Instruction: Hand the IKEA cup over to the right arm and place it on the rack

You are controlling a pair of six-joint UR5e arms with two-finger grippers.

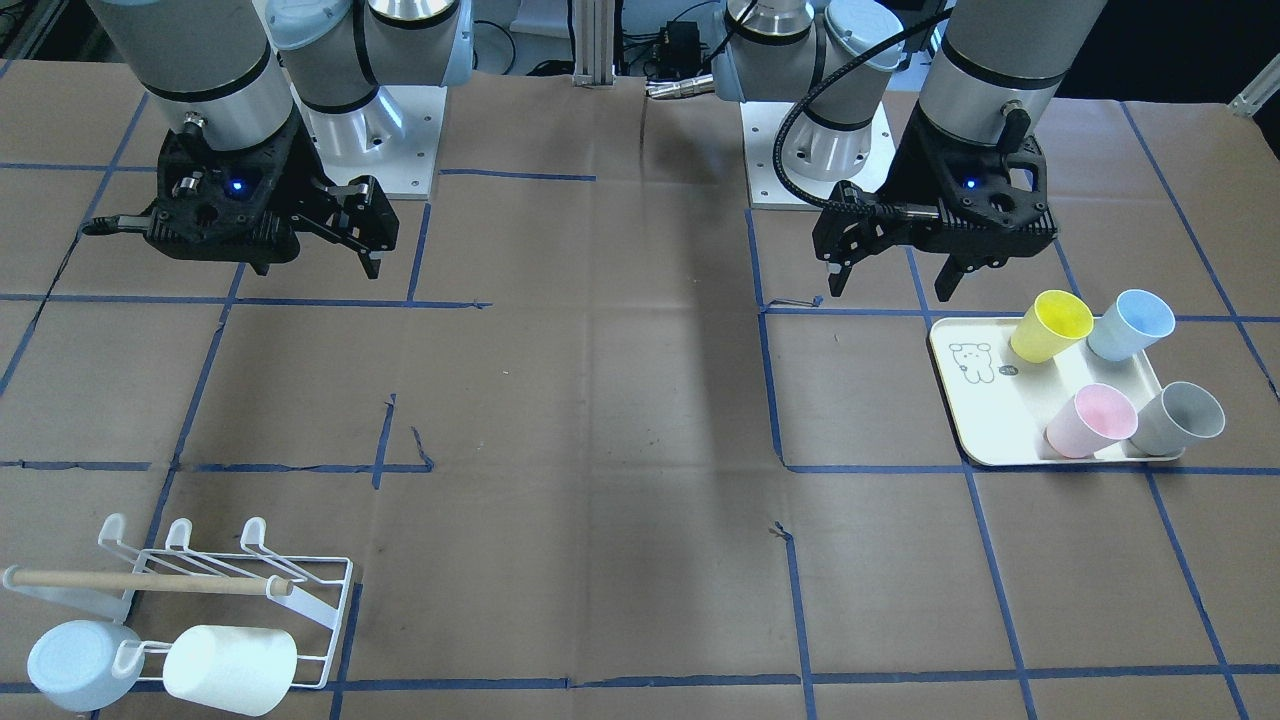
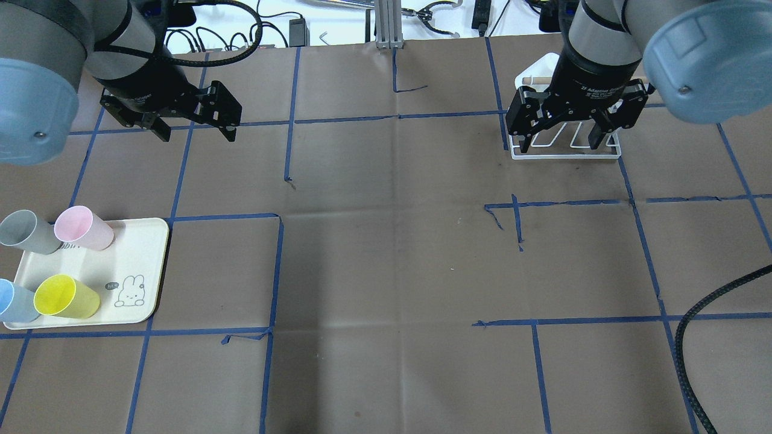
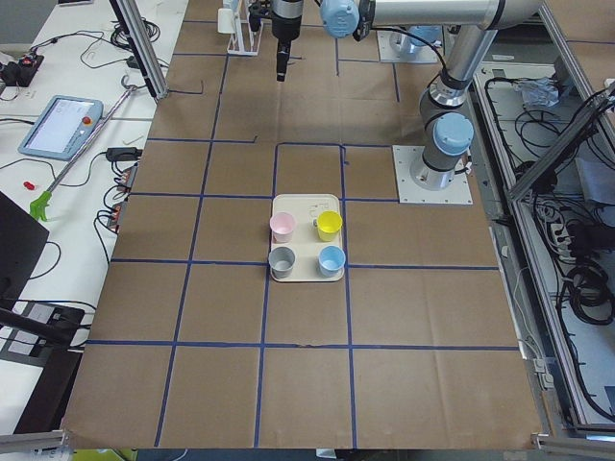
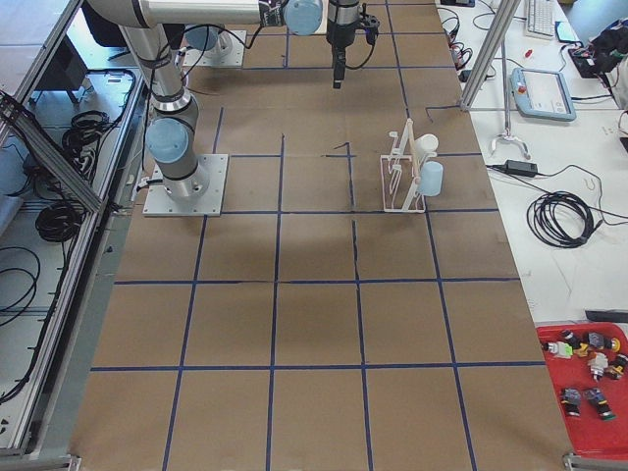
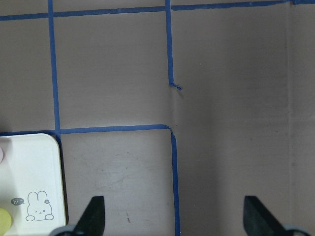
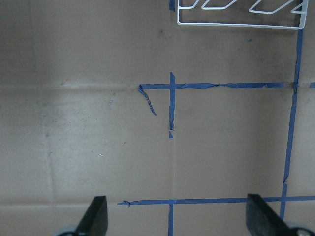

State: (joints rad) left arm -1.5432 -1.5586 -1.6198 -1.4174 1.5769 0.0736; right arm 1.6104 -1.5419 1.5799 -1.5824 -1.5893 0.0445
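While both arms hang above the brown paper-covered worktop with its blue tape grid, each hand is spread wide and holds nothing. Read as a clock from the overhead view, with twelve away from the robot, the left hand hovers at about ten o'clock and the right hand at about two o'clock. The right hand sits just in front of the low white wire rack with its light wooden dowel.

Four plastic cups stand mouth-up on the cream rectangular tray with a rabbit drawing, at about eight o'clock on the worktop. The yellow cup has the pale blue cup at its nine o'clock and the pink cup at its twelve. The grey cup stands at the pink one's nine o'clock. None touches either hand.

Two more cups hang on the rack's prongs, a white cup and a light blue cup, side by side.
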